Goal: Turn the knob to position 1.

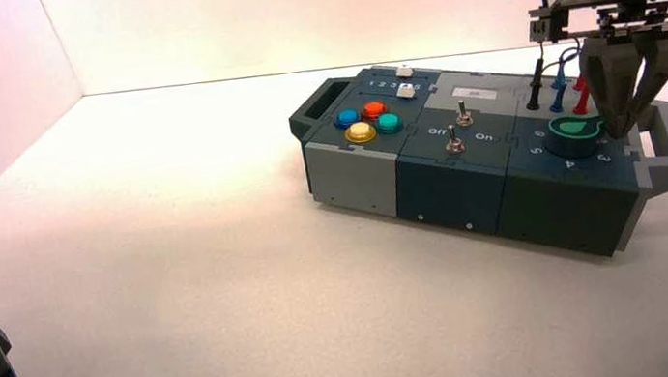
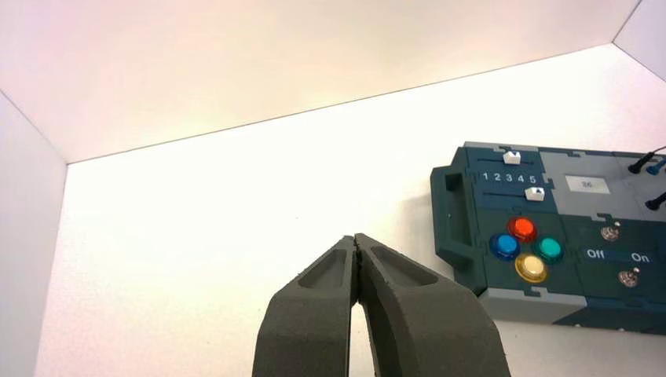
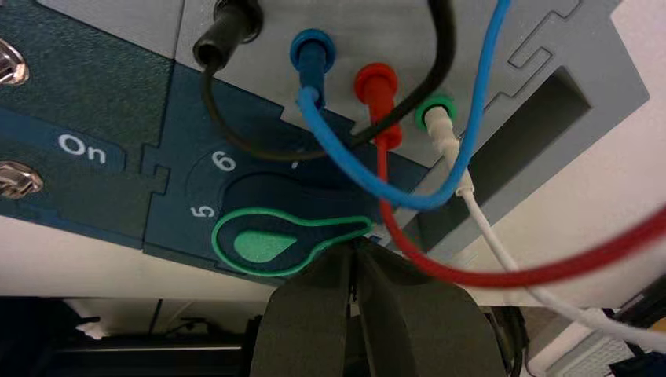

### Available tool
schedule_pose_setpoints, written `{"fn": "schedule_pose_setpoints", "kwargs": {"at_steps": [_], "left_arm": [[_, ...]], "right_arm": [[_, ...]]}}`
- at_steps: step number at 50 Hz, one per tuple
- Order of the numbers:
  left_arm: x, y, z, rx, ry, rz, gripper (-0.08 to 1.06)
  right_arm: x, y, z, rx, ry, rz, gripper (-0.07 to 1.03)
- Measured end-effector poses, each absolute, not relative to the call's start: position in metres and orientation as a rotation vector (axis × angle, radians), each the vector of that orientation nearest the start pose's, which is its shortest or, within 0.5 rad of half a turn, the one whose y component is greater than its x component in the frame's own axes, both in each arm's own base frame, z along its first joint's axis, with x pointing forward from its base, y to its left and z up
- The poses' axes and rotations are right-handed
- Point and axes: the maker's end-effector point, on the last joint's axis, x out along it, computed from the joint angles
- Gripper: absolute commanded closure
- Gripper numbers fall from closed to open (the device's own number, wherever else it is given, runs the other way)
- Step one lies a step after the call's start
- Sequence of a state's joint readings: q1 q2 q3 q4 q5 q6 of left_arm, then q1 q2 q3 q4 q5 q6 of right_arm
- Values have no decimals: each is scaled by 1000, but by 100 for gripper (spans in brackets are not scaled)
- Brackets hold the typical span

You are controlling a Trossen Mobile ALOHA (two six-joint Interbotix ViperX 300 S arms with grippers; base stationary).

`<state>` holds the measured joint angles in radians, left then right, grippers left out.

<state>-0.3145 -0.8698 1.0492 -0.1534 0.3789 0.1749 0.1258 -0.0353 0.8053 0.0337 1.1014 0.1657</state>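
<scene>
Right wrist view: we see the right end effector [image 3: 353,242] narrow, its tips together with nothing between them, beside the slim end of the dark-green knob [image 3: 263,245] on the right part of the box [image 1: 454,202], toward its near edge. We cannot tell whether they touch. We judge the tips are placed on the near side of that slim end to push it rather than pinch it, since a nudge at the far reach of the pointer gives the most leverage.

The mint-green teardrop lies with its long axis roughly left to right, its round end left and its narrow end aimed right. We read position 1 [image 3: 295,164] as the partly hidden white mark on the knob's far side, next to the 6 [image 3: 224,161], so the pointer is not there and an anticlockwise sweep toward the far side seems called for. The black, blue, red and white wires [image 3: 483,236] loop overhead, and we judge a high path could snag them; a slip off the tip is another risk.

Over the worktop [image 2: 236,259], left of the box, the left end effector [image 2: 356,236] is parked, narrow and empty.
</scene>
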Motion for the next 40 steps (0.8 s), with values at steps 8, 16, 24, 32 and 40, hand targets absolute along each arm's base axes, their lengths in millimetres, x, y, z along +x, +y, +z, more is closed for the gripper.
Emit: {"fn": "schedule_pose_setpoints", "kwargs": {"at_steps": [8, 16, 24, 32, 40], "left_arm": [[239, -88, 221, 102, 542, -370, 101], [239, -88, 221, 103, 539, -370, 101], [238, -88, 222, 103, 538, -370, 101], [238, -88, 222, 103, 536, -370, 101], [239, -87, 222, 104, 535, -368, 101]], "right_arm": [[213, 31, 53, 21, 1861, -62, 98], [218, 30, 54, 17, 1848, -62, 99], [220, 30, 55, 14, 1845, -61, 99], [220, 30, 54, 13, 1851, -63, 98], [223, 30, 54, 13, 1848, -63, 98]]}}
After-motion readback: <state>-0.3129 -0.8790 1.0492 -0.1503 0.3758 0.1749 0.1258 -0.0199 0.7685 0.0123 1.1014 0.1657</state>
